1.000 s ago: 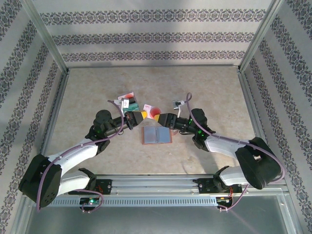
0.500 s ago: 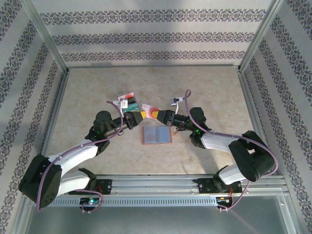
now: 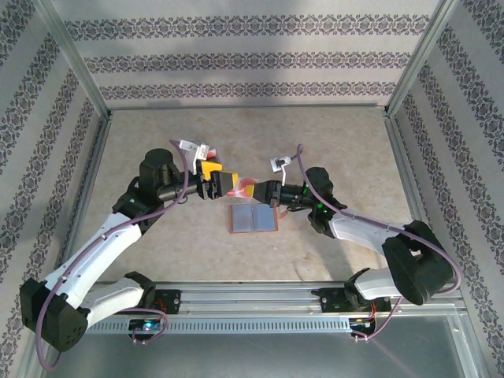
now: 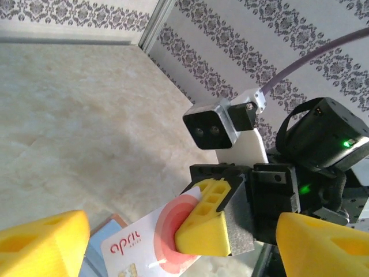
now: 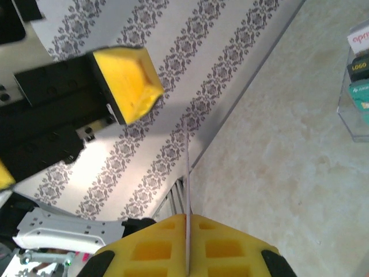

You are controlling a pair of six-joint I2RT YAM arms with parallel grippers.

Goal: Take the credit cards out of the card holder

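Just below the right gripper (image 3: pixel 264 192), on its near side, the card holder (image 3: pixel 253 219) lies open on the table (image 3: pixel 331 142). The right gripper pinches one credit card (image 4: pixel 144 245) by its end. The card's long axis points at the left gripper (image 3: pixel 227 183), whose jaws stand spread either side of the free end, apparently clear of it.

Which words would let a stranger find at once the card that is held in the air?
Start at the middle of the beige table, where both arms meet above the open brown card holder. There the right gripper pinches one card in its shut jaws. Unlike the holder lying flat below, this card is off the table, white with a pale red circle and red lettering.
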